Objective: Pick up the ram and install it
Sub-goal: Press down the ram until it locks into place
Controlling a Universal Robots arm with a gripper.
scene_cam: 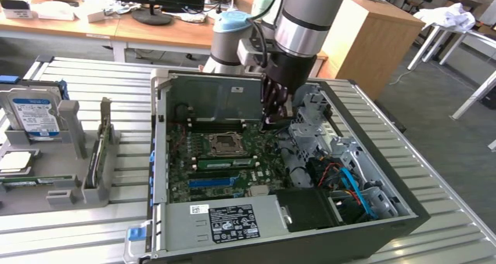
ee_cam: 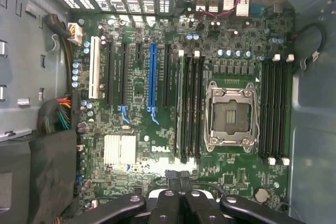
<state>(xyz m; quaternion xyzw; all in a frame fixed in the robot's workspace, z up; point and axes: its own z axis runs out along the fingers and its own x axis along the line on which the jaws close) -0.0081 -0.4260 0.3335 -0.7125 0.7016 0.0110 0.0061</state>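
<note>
Gripper [scene_cam: 277, 120] hangs from the arm [scene_cam: 306, 14] at upper centre of the exterior view, lowered into the open computer case [scene_cam: 403, 217] over the far edge of the motherboard [scene_cam: 178, 185]. Fingers are pressed together and nothing shows between them. In the wrist view the gripper [ee_cam: 177, 192] sits at bottom centre, its dark finger blocks side by side, looking straight down at the motherboard [ee_cam: 241, 177]. Processor socket [ee_cam: 229, 115] is right of centre in that frame, with banks of dark memory slots on both sides of it, and the long blue slot [ee_cam: 153, 77] is left of centre. In the exterior view the socket [scene_cam: 227, 143] is at mid-frame, the blue slot [scene_cam: 211, 182] below it and the power supply [scene_cam: 225, 220] along the case's near edge. Ram [scene_cam: 31, 181], as far as can be made out, is the green stick lying low in the grey rack [scene_cam: 69, 172] at lower left of the exterior view (outside the case, well apart from the gripper). Hard drive [scene_cam: 35, 116] stands upright in the same rack, above the ram. Rack and case both rest on the ribbed metal table [scene_cam: 78, 229].
</note>
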